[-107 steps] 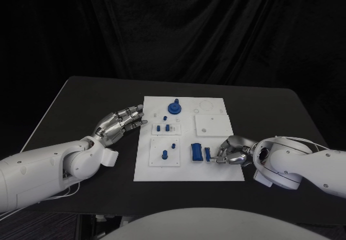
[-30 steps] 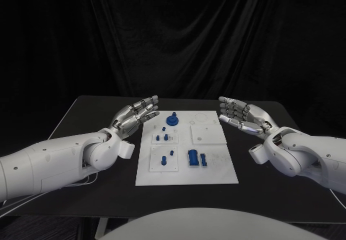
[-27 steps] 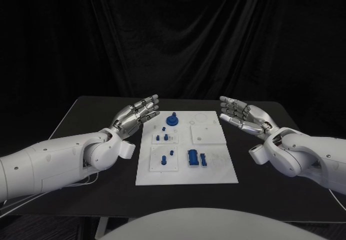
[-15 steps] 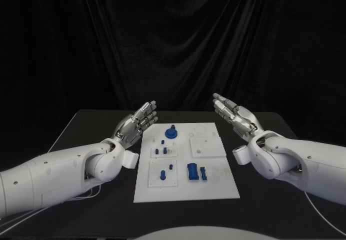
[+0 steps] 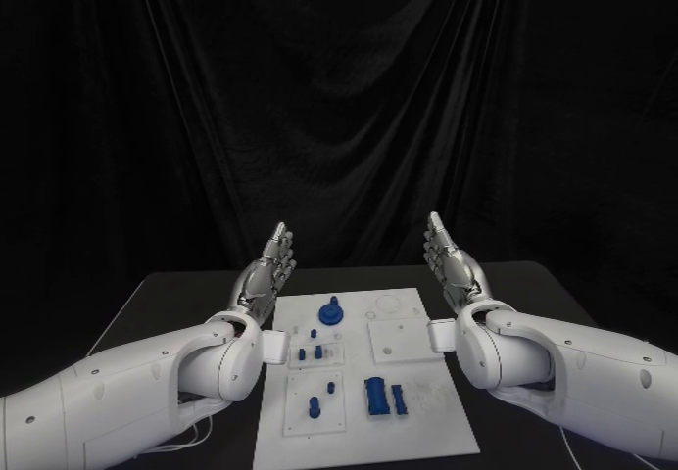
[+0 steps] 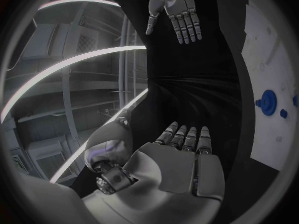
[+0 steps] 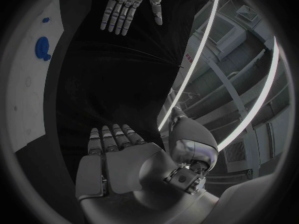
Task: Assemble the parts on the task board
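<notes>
Fingers of left hand [image 5: 267,273] and right hand [image 5: 450,262] are straight, holding nothing, raised above the task board [image 5: 424,431]; blue parts [image 5: 379,397] seem seated.

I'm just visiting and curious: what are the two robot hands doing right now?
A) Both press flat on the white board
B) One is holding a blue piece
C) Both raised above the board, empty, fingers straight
C: the left robot hand and right robot hand are lifted, fingers extended, holding nothing, above the task board.
</notes>
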Controlling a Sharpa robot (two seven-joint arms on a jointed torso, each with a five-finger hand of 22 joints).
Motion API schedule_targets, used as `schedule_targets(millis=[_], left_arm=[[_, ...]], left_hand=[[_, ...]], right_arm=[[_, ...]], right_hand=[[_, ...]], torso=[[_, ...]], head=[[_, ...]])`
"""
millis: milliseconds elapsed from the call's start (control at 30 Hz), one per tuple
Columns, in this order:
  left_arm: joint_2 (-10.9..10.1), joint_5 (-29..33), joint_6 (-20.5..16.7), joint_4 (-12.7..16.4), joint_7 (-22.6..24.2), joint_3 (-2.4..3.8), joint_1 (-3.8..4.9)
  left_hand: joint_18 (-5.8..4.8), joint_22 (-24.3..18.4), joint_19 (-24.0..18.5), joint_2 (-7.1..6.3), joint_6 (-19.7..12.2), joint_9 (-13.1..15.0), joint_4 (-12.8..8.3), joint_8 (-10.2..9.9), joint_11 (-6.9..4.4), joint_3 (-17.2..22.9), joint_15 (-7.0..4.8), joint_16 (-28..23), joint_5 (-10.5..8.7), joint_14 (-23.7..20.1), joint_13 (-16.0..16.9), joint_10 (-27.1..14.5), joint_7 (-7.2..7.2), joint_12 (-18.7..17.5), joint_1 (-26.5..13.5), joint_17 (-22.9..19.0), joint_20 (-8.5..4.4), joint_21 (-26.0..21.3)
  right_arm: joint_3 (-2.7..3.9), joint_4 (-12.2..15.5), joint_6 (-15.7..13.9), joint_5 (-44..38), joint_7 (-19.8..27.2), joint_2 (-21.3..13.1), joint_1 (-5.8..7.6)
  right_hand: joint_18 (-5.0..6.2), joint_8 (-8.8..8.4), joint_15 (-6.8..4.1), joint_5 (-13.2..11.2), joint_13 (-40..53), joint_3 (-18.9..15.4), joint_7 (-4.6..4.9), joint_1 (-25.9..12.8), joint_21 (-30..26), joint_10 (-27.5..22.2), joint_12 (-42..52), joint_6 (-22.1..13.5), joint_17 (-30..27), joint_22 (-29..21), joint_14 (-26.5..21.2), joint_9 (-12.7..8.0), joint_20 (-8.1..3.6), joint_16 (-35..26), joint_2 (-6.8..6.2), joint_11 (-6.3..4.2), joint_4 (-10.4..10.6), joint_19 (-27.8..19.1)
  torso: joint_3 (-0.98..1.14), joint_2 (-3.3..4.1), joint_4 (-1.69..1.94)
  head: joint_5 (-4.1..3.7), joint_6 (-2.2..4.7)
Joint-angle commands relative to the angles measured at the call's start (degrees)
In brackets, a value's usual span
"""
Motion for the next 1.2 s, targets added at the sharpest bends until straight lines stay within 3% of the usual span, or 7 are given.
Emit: schedule_targets(millis=[33,333,367,733,833,867,1200], left_arm=[[0.4,0.0,-11.5,0.8,-2.2,0.72,-0.15],[0.7,0.0,-14.8,1.3,-2.9,1.58,-0.24],[0.7,0.0,-14.8,1.3,-2.9,1.58,-0.24],[0.7,0.0,-14.8,1.3,-2.9,1.58,-0.24],[0.7,0.0,-14.8,1.3,-2.9,1.58,-0.24],[0.7,0.0,-14.8,1.3,-2.9,1.58,-0.24],[0.7,0.0,-14.8,1.3,-2.9,1.58,-0.24]], left_hand=[[-1.21,-0.2,0.0,-0.23,-2.1,-0.1,-1.3,-0.3,-0.55,-1.0,-2.02,-0.4,-2.88,0.0,-0.1,-0.1,-0.18,-3.0,-7.6,-0.1,-4.47,-0.4],[-1.21,-0.2,0.0,-0.23,-6.5,-0.1,-1.3,-0.3,-0.55,-1.0,-2.02,-0.4,-4.76,0.0,-0.1,-0.1,-0.18,-3.0,-12.6,-0.1,-4.47,-0.4],[-1.21,-0.2,0.0,-0.23,-6.5,-0.1,-1.3,-0.3,-0.55,-1.0,-2.02,-0.4,-8.78,0.0,-0.1,-0.1,-0.18,-3.0,-12.9,-0.1,-4.47,-0.4],[-1.21,-0.2,0.0,-0.23,-6.5,-0.1,-1.3,-0.3,-0.55,-1.0,-2.02,-0.4,-8.78,0.0,-0.1,-0.1,-0.18,-3.0,-16.7,-0.1,-4.47,-0.4],[-1.21,-0.2,0.0,-0.23,-6.5,-0.1,-1.3,-0.3,-0.55,-1.0,-2.02,-0.4,-8.78,0.0,-0.1,-0.1,-0.18,-3.0,-18.7,-0.1,-4.47,-0.4],[-1.21,-0.2,0.0,-0.23,-6.5,-0.1,-1.3,-0.3,-0.55,-1.0,-2.02,-0.4,-8.78,0.0,-0.1,-0.1,-0.18,-3.0,-23.3,-0.1,-4.47,-0.4],[-1.21,-0.2,0.0,-0.23,-6.5,-0.1,-1.3,-0.3,-0.55,-1.0,-2.02,-0.4,-8.78,0.0,-0.1,-0.1,-0.18,-3.0,-23.3,-0.1,-4.47,-0.4]], right_arm=[[0.09,-0.1,-3.8,2.7,0.6,0.0,-0.12],[0.09,-0.1,-3.8,2.7,0.6,0.0,-0.12],[0.09,-0.1,-3.8,2.7,0.6,0.0,-0.12],[0.09,-0.1,-3.8,2.7,0.6,0.0,-0.12],[0.09,-0.1,-3.8,2.7,0.6,0.0,-0.12],[0.09,-0.1,-3.8,2.7,0.6,0.0,-0.12],[0.09,-0.1,-3.8,2.7,0.6,0.0,-0.12]], right_hand=[[-0.41,-0.71,-4.11,-4.3,-0.4,0.1,-0.08,-7.5,-0.4,0.0,-2.2,-1.5,-0.2,-2.4,0.0,-0.1,-5.07,-4.8,-0.02,-1.21,-3.7,0.0],[-0.41,-0.71,-4.11,-4.3,-0.4,0.1,-0.08,-12.4,-0.4,0.0,-6.9,-1.5,-0.2,-2.4,0.0,-0.1,-5.07,-4.8,-0.02,-1.21,-3.7,0.0],[-0.41,-0.71,-4.11,-4.3,-0.4,0.1,-0.08,-12.7,-0.4,0.0,-6.9,-1.5,-0.2,-2.4,0.0,-0.1,-5.07,-4.8,-0.02,-1.21,-3.7,0.0],[-0.41,-0.71,-4.11,-4.3,-0.4,0.1,-0.08,-16.3,-0.4,0.0,-6.9,-1.5,-0.2,-2.4,0.0,-0.1,-5.07,-4.8,-0.02,-1.21,-3.7,0.0],[-0.41,-0.71,-4.11,-4.3,-0.4,0.1,-0.08,-22.9,-0.4,0.0,-6.9,-1.5,-0.2,-2.4,0.0,-0.1,-5.07,-4.8,-0.02,-1.21,-3.7,0.0],[-0.41,-0.71,-4.11,-4.3,-0.4,0.1,-0.08,-22.9,-0.4,0.0,-6.9,-1.5,-0.2,-2.4,0.0,-0.1,-5.07,-4.8,-0.02,-1.21,-3.7,0.0],[-0.41,-0.71,-4.11,-4.3,-0.4,0.1,-0.08,-22.9,-0.4,0.0,-6.9,-1.5,-0.2,-2.4,0.0,-0.1,-5.07,-4.8,-0.02,-1.21,-3.7,0.0]], torso=[[0.26,0.24,-0.09],[0.26,0.24,-0.09],[0.26,0.24,-0.09],[0.26,0.24,-0.09],[0.26,0.24,-0.09],[0.26,0.24,-0.09],[0.26,0.24,-0.09]], head=[[-0.04,0.57],[-0.04,0.57],[-0.04,0.57],[-0.04,0.57],[-0.04,0.57],[-0.04,0.57],[-0.04,0.57]])
